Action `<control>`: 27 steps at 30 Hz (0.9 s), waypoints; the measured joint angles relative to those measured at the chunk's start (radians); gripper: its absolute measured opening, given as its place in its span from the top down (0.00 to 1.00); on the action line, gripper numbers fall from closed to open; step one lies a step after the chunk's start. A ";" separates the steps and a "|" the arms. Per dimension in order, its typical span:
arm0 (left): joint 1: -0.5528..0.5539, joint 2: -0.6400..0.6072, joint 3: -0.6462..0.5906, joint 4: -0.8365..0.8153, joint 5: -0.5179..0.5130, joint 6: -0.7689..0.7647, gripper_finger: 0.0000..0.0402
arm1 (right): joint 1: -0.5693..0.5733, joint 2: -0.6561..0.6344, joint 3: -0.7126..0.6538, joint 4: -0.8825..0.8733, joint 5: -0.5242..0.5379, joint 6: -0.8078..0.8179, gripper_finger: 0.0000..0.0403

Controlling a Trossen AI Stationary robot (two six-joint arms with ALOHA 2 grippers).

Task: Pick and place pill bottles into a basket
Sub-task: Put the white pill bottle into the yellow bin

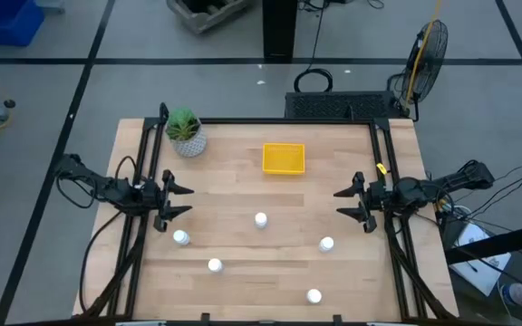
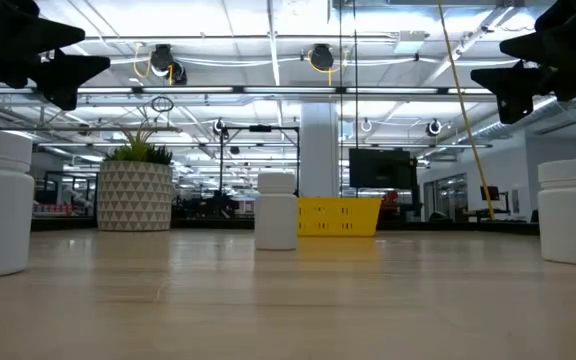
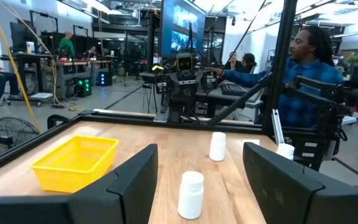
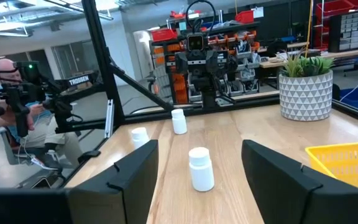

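**Five bottles loose on bench, both hands waiting wide**

Wooden bench (image 1: 243, 263) under a bright workshop ceiling, framed by black rails, with people at desks beyond it. Holds a yellow basket (image 1: 284, 158) near the far edge, roughly centred, with a potted plant (image 1: 186, 133) in a white patterned pot at the far left corner. Carries five white pill bottles, all upright, scattered on the nearer half and all outside the basket: a middle bottle (image 1: 261, 219) nearest the basket, a left bottle (image 1: 180, 238) just in front of the left arm, a front-left bottle (image 1: 215, 265), a right bottle (image 1: 326, 244) and a front-right bottle (image 1: 314, 295) closest to the near edge.

Left hand (image 1: 181, 200) hovering at the left rail, fingers spread wide, gripping nothing, pointing across the bench. Right hand (image 1: 344, 203) mirrored at the right rail, fingers likewise wide apart and empty, facing the left one. Well apart from every bottle except the left bottle, which sits near the left hand, and the right bottle, which sits near the right hand.
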 joint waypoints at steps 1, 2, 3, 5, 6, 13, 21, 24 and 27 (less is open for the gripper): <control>0.000 0.000 0.000 0.000 0.000 -0.008 0.40 | 0.000 0.000 0.000 0.016 0.000 0.022 0.45; 0.000 0.000 0.000 0.001 0.000 -0.020 0.40 | 0.000 0.000 0.000 0.045 0.000 0.045 0.45; 0.000 0.000 0.000 0.005 0.000 -0.029 0.40 | 0.000 0.000 0.000 0.081 -0.001 0.059 0.45; 0.000 0.000 0.000 0.018 0.000 -0.041 0.40 | 0.000 -0.001 0.000 0.143 -0.003 0.063 0.45; 0.000 0.000 0.000 0.024 0.000 -0.041 0.40 | 0.000 -0.001 0.000 0.164 -0.003 0.053 0.45; 0.000 0.000 0.000 0.049 0.000 -0.056 0.40 | 0.000 0.000 0.003 0.321 -0.009 0.054 0.45; 0.000 0.000 0.000 0.094 -0.008 -0.153 0.40 | 0.000 0.156 0.198 0.224 -0.019 0.342 0.45; 0.000 0.000 0.000 0.114 -0.007 -0.154 0.40 | 0.000 0.299 0.329 0.147 -0.025 0.396 0.45; 0.000 0.000 0.000 0.134 -0.007 -0.178 0.40 | 0.000 0.452 0.449 0.177 -0.026 0.462 0.45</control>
